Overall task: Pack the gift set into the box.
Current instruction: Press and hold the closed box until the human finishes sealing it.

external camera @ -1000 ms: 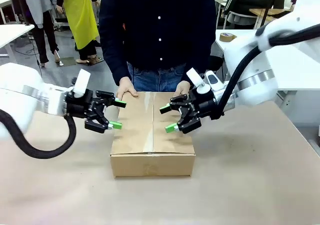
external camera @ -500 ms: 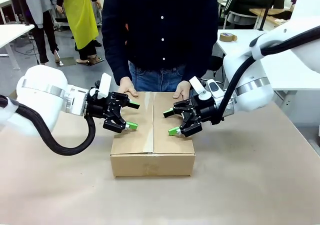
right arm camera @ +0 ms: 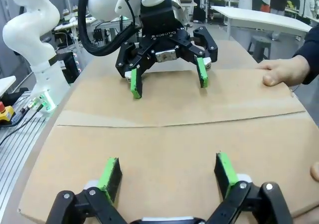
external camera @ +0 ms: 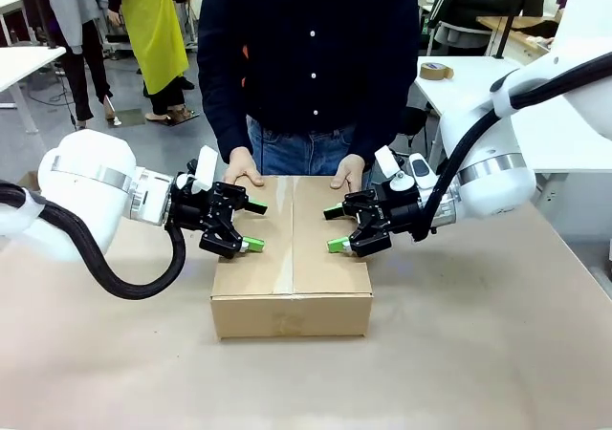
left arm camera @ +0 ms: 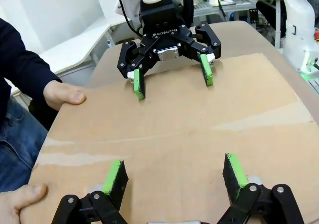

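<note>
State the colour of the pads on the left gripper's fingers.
Bright green pads; the left wrist view shows them best.

A wide table covered in tan-brown paper is stretching across the lower half of the frame. A brown corrugated cardboard box, top flaps closed, is sitting directly on it at lower centre.

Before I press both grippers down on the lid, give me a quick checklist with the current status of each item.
1. Lid flat: ok. The flaps of the box lie closed, with the seam down the middle.
2. left gripper open: ok.
3. right gripper open: ok.
4. Grippers facing each other across the lid: ok.
5. person's hands off the lid: not ok. Both rest on its far edge.
6. Contents packed: cannot tell. The closed flaps hide the inside.
</note>
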Tool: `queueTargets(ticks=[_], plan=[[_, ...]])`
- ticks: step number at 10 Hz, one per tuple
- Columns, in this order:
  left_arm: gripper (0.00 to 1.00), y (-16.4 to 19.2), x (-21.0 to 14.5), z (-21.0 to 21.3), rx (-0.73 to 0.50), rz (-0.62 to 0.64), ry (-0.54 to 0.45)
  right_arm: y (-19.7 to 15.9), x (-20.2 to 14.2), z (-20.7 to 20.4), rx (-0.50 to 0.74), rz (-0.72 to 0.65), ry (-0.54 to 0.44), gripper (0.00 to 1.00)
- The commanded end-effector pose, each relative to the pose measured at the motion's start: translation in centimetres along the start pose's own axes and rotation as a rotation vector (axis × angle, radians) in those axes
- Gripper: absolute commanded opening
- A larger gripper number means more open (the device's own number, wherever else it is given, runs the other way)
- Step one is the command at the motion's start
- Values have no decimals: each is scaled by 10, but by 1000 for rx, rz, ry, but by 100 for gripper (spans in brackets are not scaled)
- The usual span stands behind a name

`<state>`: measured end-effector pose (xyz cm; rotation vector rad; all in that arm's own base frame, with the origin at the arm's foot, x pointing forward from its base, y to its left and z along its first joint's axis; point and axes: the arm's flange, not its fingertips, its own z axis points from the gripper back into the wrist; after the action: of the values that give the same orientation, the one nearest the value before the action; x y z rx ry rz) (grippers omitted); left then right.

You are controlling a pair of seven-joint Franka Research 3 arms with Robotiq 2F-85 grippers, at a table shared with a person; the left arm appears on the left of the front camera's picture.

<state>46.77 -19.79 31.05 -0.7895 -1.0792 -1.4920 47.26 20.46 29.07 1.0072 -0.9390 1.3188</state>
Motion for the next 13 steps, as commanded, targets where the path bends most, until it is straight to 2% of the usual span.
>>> queueTargets(ticks=[1, 2, 13], plan=[[100, 0, 1, 0, -1, -8, 1, 5, -8, -10, -27, 30, 22, 100], [100, 0, 1, 0, -1, -8, 1, 0, 0, 0, 0, 0, 0, 100], [100, 0, 1, 0, -1, -8, 1, 0, 0, 0, 0, 0, 0, 100]])
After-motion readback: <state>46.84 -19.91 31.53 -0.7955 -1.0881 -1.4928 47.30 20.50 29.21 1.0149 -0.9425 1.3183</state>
